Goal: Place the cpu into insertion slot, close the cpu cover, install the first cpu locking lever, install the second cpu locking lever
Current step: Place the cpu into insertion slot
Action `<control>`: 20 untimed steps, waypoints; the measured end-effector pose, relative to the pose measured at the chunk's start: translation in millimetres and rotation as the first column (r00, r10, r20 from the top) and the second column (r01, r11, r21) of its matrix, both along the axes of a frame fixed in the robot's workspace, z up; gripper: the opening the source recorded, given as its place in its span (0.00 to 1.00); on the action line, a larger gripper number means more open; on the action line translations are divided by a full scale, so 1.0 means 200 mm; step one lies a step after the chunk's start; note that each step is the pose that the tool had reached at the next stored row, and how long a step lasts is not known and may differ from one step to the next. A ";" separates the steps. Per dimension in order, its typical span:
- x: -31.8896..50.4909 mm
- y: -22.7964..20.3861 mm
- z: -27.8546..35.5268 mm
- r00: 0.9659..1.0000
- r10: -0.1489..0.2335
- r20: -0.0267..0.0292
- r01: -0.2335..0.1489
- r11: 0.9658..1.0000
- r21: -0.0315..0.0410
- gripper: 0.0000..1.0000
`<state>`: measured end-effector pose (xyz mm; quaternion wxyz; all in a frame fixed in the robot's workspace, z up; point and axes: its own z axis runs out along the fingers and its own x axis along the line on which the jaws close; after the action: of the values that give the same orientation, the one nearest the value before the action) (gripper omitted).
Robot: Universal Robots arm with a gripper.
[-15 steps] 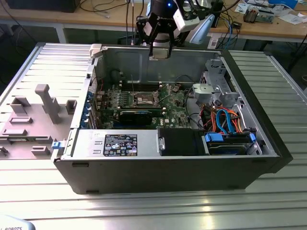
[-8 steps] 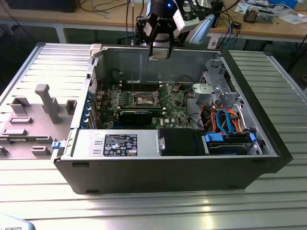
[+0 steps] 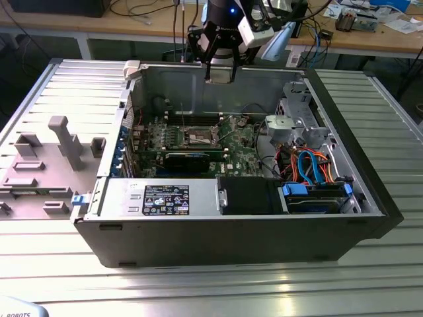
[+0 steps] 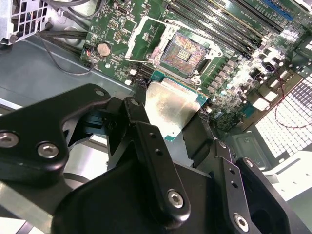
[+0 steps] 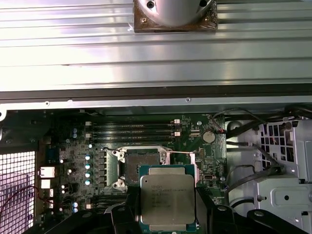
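My gripper (image 3: pixel 220 71) hangs above the open computer case's circuit board, shut on the cpu (image 4: pixel 173 105), a flat square chip with a silvery top and green edges. Both wrist views show black fingers (image 4: pixel 141 122) pressing its two opposite sides. In the first wrist view the cpu (image 5: pixel 168 197) sits in front of the insertion slot (image 5: pixel 141 163). The slot (image 4: pixel 183 52) is a square socket with a dark, bare centre on the green board (image 3: pixel 231 142), well below the chip. The cpu cover (image 4: pixel 145 39) stands swung up beside the socket. The insertion slot (image 3: pixel 198 137) lies mid-board in the exterior view.
Black memory slots (image 5: pixel 131 129) run beside the socket. A labelled power supply (image 3: pixel 165 198) lines the case's front, with a metal drive cage (image 3: pixel 297 122) and orange and blue cables (image 3: pixel 310 168) on the exterior view's right. A grey fixture plate (image 3: pixel 46 165) lies on the ribbed table at its left.
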<state>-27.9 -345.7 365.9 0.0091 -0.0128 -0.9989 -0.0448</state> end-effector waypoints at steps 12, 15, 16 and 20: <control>0.000 0.000 -0.041 1.000 0.000 0.000 0.000 1.000 0.000 0.54; 0.000 0.000 -0.043 1.000 0.000 0.000 0.000 1.000 0.000 0.54; 0.000 0.000 -0.045 1.000 0.000 0.000 0.000 1.000 0.000 0.54; -0.001 0.000 -0.052 1.000 0.000 0.000 0.000 1.000 0.000 0.54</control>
<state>-28.0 -345.7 355.5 0.0091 -0.0128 -0.9989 -0.0448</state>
